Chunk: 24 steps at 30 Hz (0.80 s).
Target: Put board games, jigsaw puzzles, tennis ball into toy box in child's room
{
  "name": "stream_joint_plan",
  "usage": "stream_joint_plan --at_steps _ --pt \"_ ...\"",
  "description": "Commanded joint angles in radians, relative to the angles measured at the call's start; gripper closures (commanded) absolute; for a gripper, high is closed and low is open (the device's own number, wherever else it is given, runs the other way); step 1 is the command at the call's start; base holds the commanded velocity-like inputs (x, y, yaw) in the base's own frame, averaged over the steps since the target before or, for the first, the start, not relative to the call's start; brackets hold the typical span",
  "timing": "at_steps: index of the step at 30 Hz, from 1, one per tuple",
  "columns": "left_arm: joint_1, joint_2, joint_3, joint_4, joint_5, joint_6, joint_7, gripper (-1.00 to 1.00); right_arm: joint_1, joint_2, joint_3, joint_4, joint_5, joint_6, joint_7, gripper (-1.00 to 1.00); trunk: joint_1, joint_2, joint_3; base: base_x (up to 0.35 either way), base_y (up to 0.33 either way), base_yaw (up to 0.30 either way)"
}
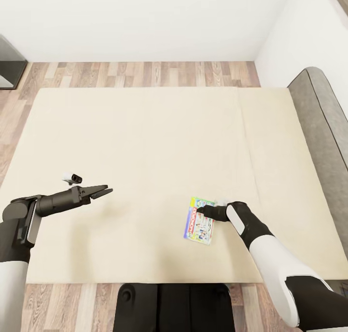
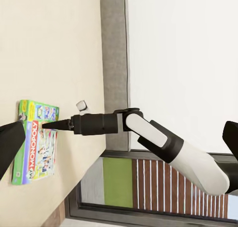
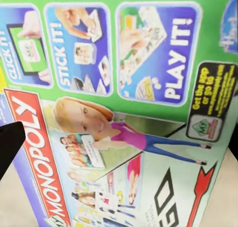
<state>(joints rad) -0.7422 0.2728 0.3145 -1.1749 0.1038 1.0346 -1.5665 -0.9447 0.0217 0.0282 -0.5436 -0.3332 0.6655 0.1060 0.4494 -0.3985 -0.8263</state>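
Left hand [image 1: 107, 192] outstretched, fingers wide apart, right hand [image 1: 202, 209] lowered, arm bent

The board game [image 3: 124, 123] box reads "MONOPOLY" on a red banner, with "CLICK IT!", "STICK IT!", "PLAY IT!" on blue panels along its green edge
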Motion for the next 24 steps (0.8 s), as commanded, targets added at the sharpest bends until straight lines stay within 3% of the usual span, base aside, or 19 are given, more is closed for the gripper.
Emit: stream_joint_plan --at_steps 1,24 --pt "0.0 0.0 0.0 0.0 -0.001 0.01 -0.004 -1.0 0.0 0.0 0.001 -0.001 0.003 0.004 0.003 -1.0 0.001 -0.002 -0.001 0.0 0.015 0.0" --pt "0.0 0.0 -0.001 0.0 -0.001 0.011 -0.004 -1.0 0.0 0.001 0.001 -0.001 0.003 0.004 0.003 -1.0 0.001 -0.002 -0.001 0.0 0.045 0.0"
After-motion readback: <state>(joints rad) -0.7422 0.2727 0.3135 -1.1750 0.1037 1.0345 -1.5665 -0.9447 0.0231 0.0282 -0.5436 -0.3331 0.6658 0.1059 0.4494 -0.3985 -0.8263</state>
